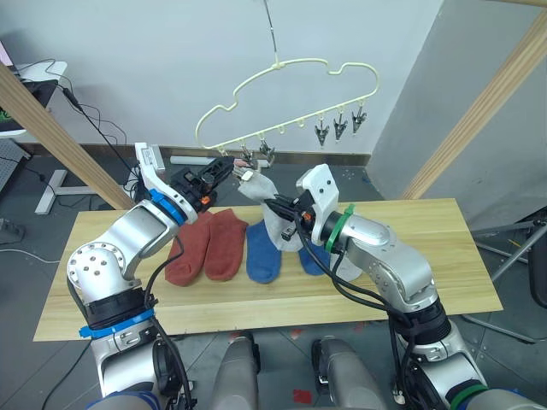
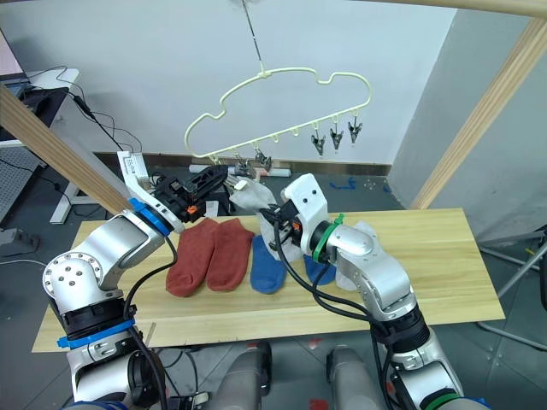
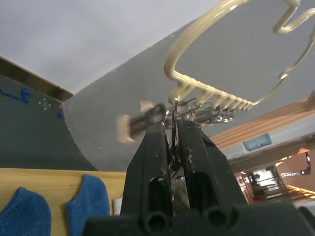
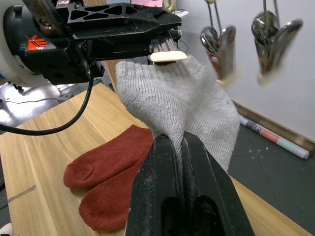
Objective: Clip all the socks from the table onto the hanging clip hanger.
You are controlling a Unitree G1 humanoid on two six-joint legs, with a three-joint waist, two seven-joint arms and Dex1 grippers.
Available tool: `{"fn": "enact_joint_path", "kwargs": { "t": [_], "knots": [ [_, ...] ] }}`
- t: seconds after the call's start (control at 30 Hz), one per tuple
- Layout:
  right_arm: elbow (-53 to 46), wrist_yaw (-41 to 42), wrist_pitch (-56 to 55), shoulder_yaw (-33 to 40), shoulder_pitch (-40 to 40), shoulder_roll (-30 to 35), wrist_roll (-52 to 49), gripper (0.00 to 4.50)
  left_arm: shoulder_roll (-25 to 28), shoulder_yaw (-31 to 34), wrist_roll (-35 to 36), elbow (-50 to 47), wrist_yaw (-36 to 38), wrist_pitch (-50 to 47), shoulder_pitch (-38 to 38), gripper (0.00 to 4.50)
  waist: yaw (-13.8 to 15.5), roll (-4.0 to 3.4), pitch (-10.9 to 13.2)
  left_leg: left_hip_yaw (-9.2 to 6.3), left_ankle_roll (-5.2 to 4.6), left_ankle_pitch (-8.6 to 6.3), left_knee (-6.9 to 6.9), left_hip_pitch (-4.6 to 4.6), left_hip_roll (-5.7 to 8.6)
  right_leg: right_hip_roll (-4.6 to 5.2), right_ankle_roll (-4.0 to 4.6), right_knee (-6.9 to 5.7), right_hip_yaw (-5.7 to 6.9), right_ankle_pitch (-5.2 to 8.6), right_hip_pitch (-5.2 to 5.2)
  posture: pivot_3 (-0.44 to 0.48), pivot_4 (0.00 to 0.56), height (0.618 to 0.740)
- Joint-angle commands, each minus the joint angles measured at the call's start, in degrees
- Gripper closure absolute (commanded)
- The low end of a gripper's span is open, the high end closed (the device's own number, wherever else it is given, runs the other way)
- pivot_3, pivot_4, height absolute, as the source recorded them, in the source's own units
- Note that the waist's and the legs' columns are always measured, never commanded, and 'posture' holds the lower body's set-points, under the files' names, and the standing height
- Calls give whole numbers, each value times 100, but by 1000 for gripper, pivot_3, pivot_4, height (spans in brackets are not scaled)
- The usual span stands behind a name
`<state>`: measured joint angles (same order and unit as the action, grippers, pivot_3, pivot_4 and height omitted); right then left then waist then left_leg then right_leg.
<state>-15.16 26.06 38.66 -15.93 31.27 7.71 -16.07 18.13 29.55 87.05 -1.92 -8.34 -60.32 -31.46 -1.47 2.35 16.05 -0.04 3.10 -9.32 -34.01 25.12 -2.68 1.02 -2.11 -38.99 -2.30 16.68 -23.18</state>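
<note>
A lab or workshop: bare grey floor (image 1: 51,218) with trailing cables (image 1: 101,130), plain walls (image 1: 154,60), and a desk (image 1: 38,85) off to the side.

Both arms are raised and bent at the elbow, reaching inward so the two tools meet near the middle. The left tool (image 1: 232,164), at about 10 o'clock from the right one, points toward 3 o'clock, its black fingers pinched on a small grey metal clip (image 3: 173,114). The right tool (image 4: 181,140) is clamped on a light grey ribbed fabric sock (image 4: 182,105), held up.
</note>
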Motion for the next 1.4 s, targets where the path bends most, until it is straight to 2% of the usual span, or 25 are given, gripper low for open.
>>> {"fn": "enact_joint_path", "kwargs": {
  "t": [0.03,0.2,0.4,0.67,0.83,0.9,0.97,1.07,1.2,1.3,1.4],
  "knots": [
    [-77,119,-203,-101,188,-19,73,4419,96,-106,165,-119,-29,115,74,4500,0,1,1,1,0,0,0,0,0,0,-1,1,-1,1,0,46,294,740],
    [38,109,-287,-164,301,-119,144,4419,163,-222,236,-143,-1,210,111,4500,5,1,1,-1,0,0,1,0,-1,0,0,1,2,0,0,47,290,740],
    [86,113,-327,-138,321,-182,198,4419,360,-426,-185,-334,401,426,175,4500,3,1,1,-1,0,-1,2,0,-1,0,2,1,1,-1,-1,46,288,740],
    [190,62,-345,-116,312,-313,217,4500,473,-466,-179,-440,550,502,285,2017,7,2,1,-3,1,-1,2,2,-1,1,2,2,4,-1,-2,50,284,740],
    [314,110,-364,-116,225,-532,76,4500,836,-462,-416,-582,682,501,382,585,-1,3,1,-2,1,-1,2,2,-1,1,0,2,3,0,-2,62,281,740],
    [340,149,-338,-81,159,-659,-42,4024,1034,-494,-549,-766,782,471,535,30,-3,3,2,-1,1,-1,5,2,-2,1,2,2,1,-1,-5,72,277,740],
    [350,239,-330,-105,129,-693,-88,3551,1220,-566,-710,-972,930,453,696,0,3,3,2,-2,4,-3,7,3,-4,1,4,2,2,-1,-6,72,277,740],
    [344,350,-268,-123,53,-728,-202,2588,1452,-659,-1027,-1279,1152,513,963,0,16,3,2,-3,5,-4,7,5,-3,3,5,4,3,-1,-6,78,275,740],
    [241,449,-134,-83,-169,-690,-408,1178,1560,-756,-1394,-1565,1382,628,1240,0,59,3,2,-4,5,-4,7,6,-2,5,5,4,5,-1,-6,88,267,740],
    [124,510,-142,-60,-404,-433,-372,34,1613,-969,-1862,-1798,1588,779,1402,0,118,2,2,-5,5,-4,6,6,-3,5,5,4,5,0,-7,88,265,740],
    [-10,538,-135,-1,-579,-183,-365,34,1653,-1224,-2421,-1950,1804,1023,1490,0,147,2,2,-1,5,-4,6,7,-1,5,2,7,2,2,-8,84,264,740]
  ]
}}
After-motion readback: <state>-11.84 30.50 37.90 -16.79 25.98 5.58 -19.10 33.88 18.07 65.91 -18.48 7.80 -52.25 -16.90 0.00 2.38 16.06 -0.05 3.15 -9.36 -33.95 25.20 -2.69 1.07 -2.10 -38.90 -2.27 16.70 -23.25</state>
